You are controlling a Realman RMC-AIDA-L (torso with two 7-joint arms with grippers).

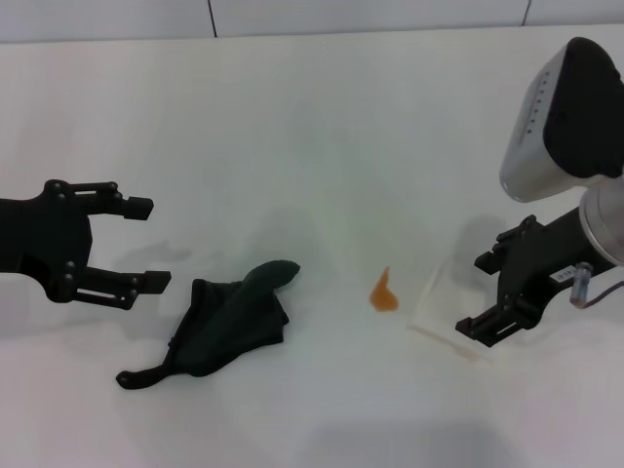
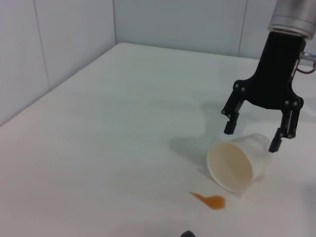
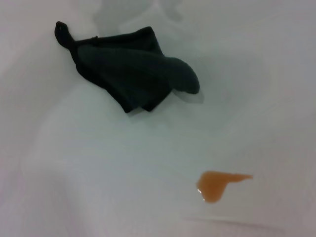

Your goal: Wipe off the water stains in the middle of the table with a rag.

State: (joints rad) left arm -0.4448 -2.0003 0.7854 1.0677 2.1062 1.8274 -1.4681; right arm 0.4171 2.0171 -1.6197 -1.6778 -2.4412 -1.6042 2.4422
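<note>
Here the rag [image 1: 231, 322] lies crumpled on the table [image 1: 292, 127], untouched, left of the water stains [image 1: 383, 293]. The left gripper [image 1: 146, 244] is held spread beside it and is best lowered over the thick fold, not the tail. The right gripper [image 1: 492, 295] is spread above a tipped cup [image 2: 237, 163]. The left fingers are not shown in the wrist view.

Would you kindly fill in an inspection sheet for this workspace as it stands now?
Surface: white table, smooth.
Job's things: orange water stains unwiped; dark rag lying crumpled beside them, untouched.
Clutter: white cup tipped on its side near the stain.
End effectors: left end effector open, hovering beside the rag; right end effector open, astride the cup.
Cables: short lead at the right wrist.
Surroundings: pale panelled walls.
</note>
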